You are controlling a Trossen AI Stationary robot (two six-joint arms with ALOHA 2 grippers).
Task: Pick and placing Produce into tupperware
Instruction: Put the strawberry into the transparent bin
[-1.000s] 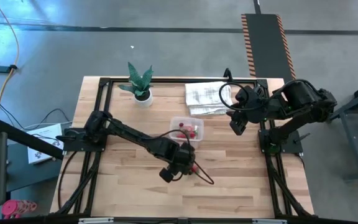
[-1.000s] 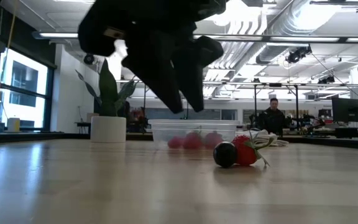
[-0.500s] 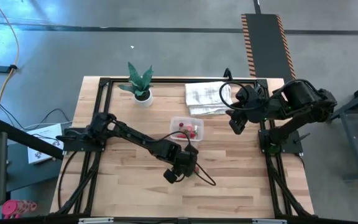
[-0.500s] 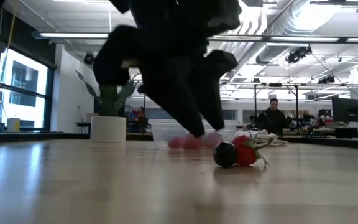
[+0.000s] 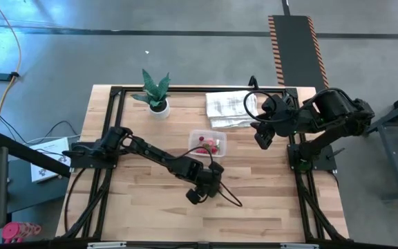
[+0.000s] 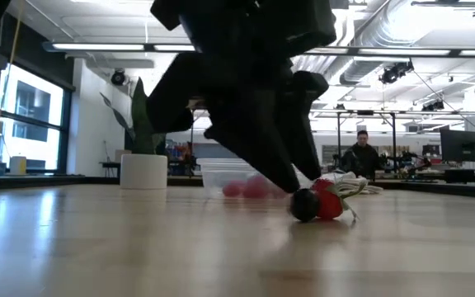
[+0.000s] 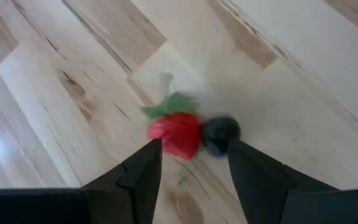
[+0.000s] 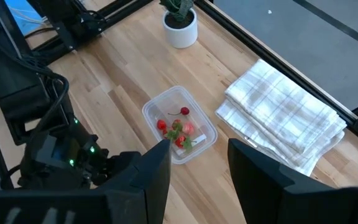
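A red strawberry-like piece with green leaves and a small dark berry lie side by side on the wooden table. They also show in the low view, the strawberry and the dark berry. My left gripper is open and low over them, pointing down, with one fingertip on either side of the pair; in the high view it hides them. The clear tupperware stands on the table beyond, with several red and pink pieces inside. My right gripper is open and empty, held above the table's right side. My left gripper comes at the strawberry and the dark berry from above, slanting. In the low view one finger reaches down to the dark berry. Whether a finger touches either piece, I cannot tell. Both pieces lie on the table.
A folded white checked towel lies at the far right, and a potted green plant stands at the far left. A black frame runs along the table's edges. A person stands in the room behind.
My left gripper has come down and moved a little toward the table's near right, over the strawberry and the dark berry. Its fingers, well above the table a second ago, now are just above the two pieces.
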